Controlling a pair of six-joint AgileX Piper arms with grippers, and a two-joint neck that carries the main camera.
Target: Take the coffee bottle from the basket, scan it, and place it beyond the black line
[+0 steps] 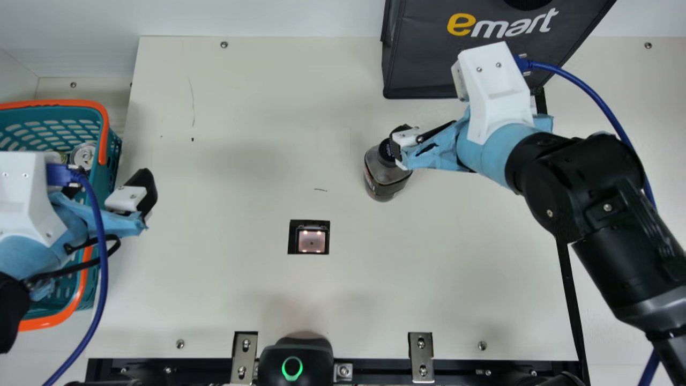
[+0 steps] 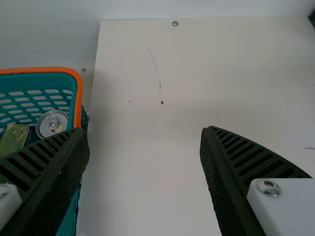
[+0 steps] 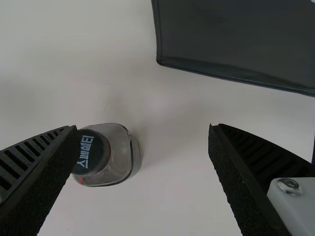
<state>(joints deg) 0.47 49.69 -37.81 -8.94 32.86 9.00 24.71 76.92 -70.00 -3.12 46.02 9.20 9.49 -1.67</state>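
Cream tabletop bears the coffee bottle, upright, short of the black line — likely stationed for your right gripper, fingers apart near its cap; your left gripper gapes by the basket.

Black-capped coffee bottle, apparently greyish

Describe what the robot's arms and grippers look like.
The left arm and right arm are black, with light blue wrapping, a white housing and a blue cable at each wrist. The left gripper and right gripper have black ribbed fingers on white mounts with silver screws.
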